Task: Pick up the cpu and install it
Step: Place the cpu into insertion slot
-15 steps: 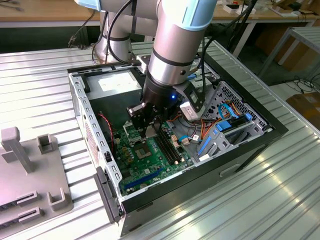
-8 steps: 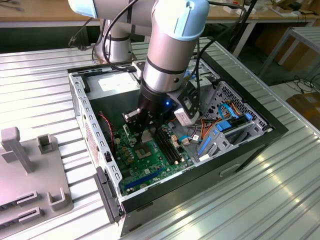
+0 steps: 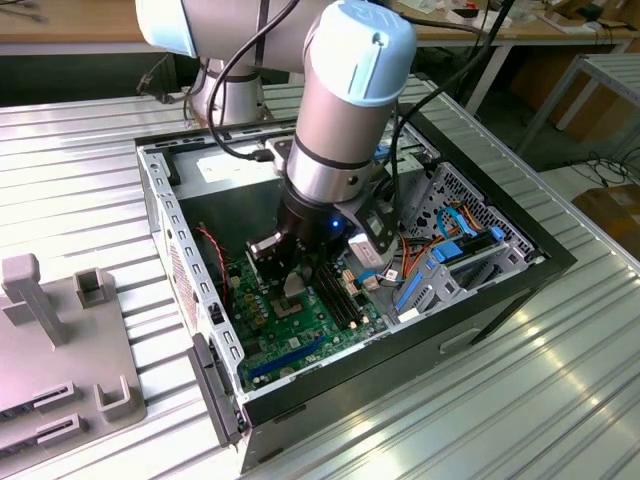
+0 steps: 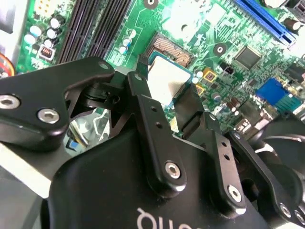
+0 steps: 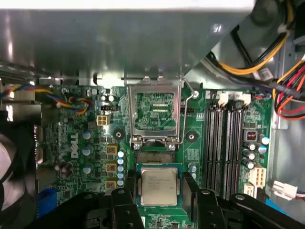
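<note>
My gripper (image 5: pixel 159 188) is shut on the cpu (image 5: pixel 159 185), a small silver-grey square chip held flat by its two opposite edges between the black fingers (image 5: pixel 125 200). In the second wrist view the cpu (image 4: pixel 167 78) hangs a little above the green motherboard (image 4: pixel 248 33), offset from the open socket (image 4: pixel 169 47). The socket's metal load plate (image 5: pixel 155 112) stands raised, and part of the pin field (image 5: pixel 155 156) shows just beyond the chip. In the exterior view the gripper (image 3: pixel 292 288) is lowered into the open computer case (image 3: pixel 160 200), over the motherboard (image 3: pixel 300 335).
Long black memory slots (image 5: pixel 226 138) run beside the socket. Bundles of coloured cables (image 5: pixel 267 57) and a drive cage (image 3: pixel 460 250) crowd the case on the exterior view's right. A grey fixture (image 3: pixel 60 340) sits on the ribbed metal table at that view's left.
</note>
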`<state>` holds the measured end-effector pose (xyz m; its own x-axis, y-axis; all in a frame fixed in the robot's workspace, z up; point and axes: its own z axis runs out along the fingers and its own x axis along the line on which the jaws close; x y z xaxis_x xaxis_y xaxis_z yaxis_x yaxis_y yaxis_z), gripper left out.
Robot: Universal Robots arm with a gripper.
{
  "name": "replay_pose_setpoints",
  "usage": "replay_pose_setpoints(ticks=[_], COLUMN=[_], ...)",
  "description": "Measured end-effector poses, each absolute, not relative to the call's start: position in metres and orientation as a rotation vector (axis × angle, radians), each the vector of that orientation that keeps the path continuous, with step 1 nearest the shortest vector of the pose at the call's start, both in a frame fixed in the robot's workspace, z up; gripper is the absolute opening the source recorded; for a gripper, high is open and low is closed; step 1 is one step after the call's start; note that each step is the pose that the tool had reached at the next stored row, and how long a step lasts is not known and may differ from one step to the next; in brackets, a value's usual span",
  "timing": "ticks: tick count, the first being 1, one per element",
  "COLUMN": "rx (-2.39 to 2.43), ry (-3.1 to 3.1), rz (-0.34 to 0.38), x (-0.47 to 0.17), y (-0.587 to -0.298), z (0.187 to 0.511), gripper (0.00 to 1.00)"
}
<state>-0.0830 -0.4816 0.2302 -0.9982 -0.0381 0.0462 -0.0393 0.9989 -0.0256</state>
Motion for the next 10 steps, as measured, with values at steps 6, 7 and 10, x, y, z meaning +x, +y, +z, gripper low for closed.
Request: replay_pose_setpoints(ticks=[6, 7, 10], rx=[0.060, 0.060, 0.060], ry=[-3.095, -3.095, -3.095], rz=[0.042, 0.041, 0.041], x=[-0.0844, -0.0845, -0.0848], y=[-0.4818, -0.4817, -0.4816], z=[0.2271, 0.2269, 0.2244], gripper=[0.47, 0.47, 0.47])
